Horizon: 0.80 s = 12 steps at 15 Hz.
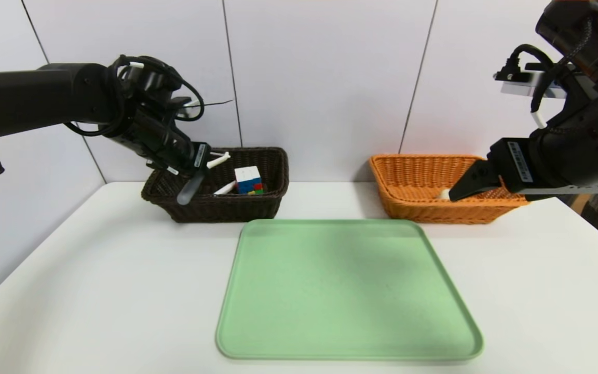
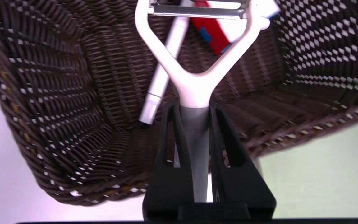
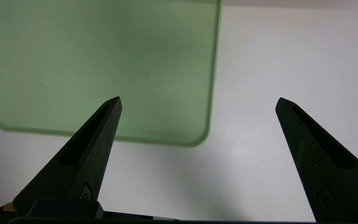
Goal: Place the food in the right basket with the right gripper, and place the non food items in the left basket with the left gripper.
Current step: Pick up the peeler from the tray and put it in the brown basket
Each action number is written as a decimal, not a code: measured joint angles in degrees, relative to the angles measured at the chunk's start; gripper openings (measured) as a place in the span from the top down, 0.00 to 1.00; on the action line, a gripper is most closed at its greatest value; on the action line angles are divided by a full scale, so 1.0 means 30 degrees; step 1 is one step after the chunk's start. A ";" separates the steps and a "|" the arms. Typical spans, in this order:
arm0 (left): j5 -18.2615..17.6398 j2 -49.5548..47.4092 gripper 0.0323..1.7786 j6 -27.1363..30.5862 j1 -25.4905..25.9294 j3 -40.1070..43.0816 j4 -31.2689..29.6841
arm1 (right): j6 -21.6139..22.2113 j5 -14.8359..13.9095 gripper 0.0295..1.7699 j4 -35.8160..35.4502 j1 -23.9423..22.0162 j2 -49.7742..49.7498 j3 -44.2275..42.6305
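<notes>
Left wrist view: our left gripper (image 2: 195, 107) pinches Y-peeler's grey handle (image 2: 194, 149), likely light, stiff, slippery; mid-handle grip suits; our right gripper (image 3: 199, 104) gapes wide, empty, near tray (image 3: 104, 77).

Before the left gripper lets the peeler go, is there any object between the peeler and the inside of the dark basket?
Nothing visible blocks it: the left gripper holds the peeler over the dark basket. The marker and cube lie inside, below.
</notes>
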 joint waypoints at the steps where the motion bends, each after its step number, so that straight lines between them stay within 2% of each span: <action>1: 0.0000 0.0130 0.90 -0.0150 0.0240 -0.0016 -0.0423 | -0.0008 0.0000 0.03 0.0000 0.0000 0.0028 0.0016; 3: 0.0008 0.0236 0.90 -0.0756 0.0504 -0.0037 -0.1499 | -0.0012 0.0000 0.03 -0.0024 0.0008 0.0093 0.0028; 6: 0.0008 0.0256 0.90 -0.1914 0.0577 -0.0037 -0.1719 | -0.0045 0.0000 0.03 -0.0061 0.0024 0.0284 -0.0008; 12: 0.0118 0.0378 0.90 -0.7249 -0.0037 0.0016 -0.3889 | -0.0081 -0.0012 0.03 -0.0089 0.0016 0.0500 -0.0057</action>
